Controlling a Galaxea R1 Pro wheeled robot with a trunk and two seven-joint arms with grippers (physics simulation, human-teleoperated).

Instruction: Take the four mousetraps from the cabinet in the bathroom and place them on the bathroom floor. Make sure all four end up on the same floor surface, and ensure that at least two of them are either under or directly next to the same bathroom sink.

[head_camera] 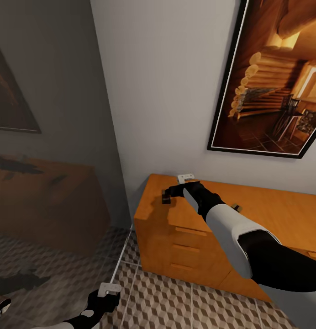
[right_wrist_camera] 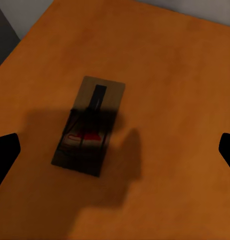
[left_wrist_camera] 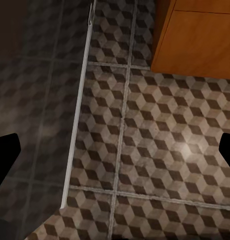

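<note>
On the cabinet (head_camera: 276, 214), a flat orange wood surface, one rectangular mousetrap (right_wrist_camera: 88, 125) lies beneath the right end effector (right_wrist_camera: 115, 150), fingers apart. Left end effector (left_wrist_camera: 115, 160), apart, over cube-patterned floor (left_wrist_camera: 154, 135).

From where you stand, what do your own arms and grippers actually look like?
My right arm has smooth rounded shells, white in the middle, black near the shoulder and wrist. A small pale grey block sits above the black right gripper. My left arm is black with white patches and carries a similar grey block. In the wrist views the fingertips are plain black. No cables show.
</note>
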